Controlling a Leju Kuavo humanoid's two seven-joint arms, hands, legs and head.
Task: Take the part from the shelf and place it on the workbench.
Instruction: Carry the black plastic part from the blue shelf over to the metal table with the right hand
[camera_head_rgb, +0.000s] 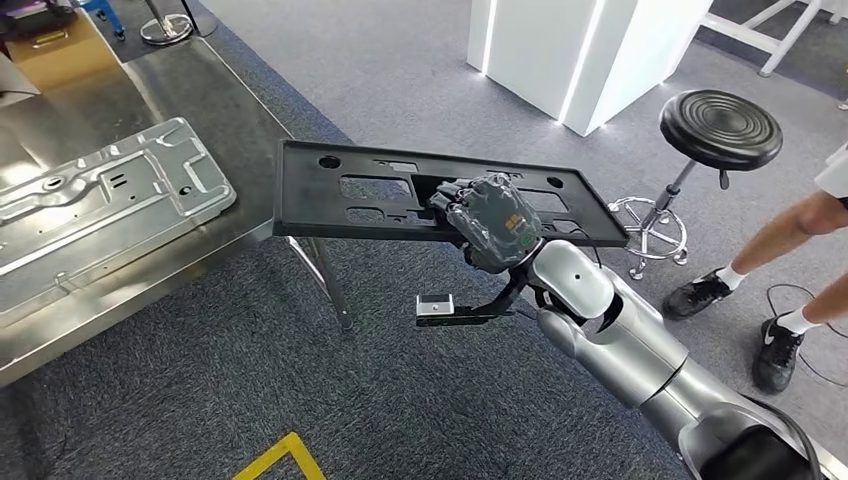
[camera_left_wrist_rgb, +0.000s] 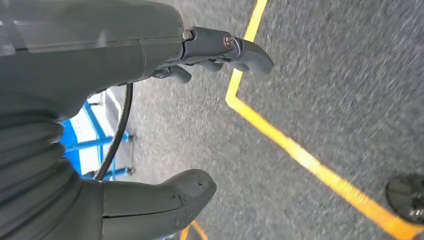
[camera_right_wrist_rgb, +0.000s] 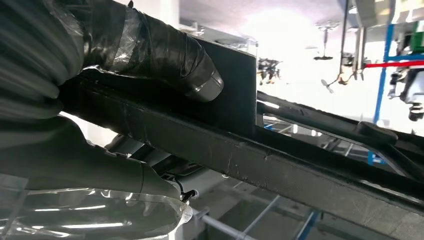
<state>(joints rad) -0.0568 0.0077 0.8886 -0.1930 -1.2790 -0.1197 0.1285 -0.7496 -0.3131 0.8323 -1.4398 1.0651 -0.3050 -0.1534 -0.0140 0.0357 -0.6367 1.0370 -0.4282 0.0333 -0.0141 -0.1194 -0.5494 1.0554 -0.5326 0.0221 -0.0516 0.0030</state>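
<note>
Right robot hand (camera_head_rgb: 487, 218) around black part (camera_head_rgb: 380, 190)

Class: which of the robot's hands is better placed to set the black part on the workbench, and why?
The right hand: it already holds the part beside the workbench. The left hand hangs over the floor, holding nothing.

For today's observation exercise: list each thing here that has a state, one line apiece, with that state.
black part: held up flat in the air, one end over the workbench edge
right hand: grips the black part
left hand: holds nothing, fingers apart
silver panel: lying flat on the workbench
stool: upright, unoccupied
</note>
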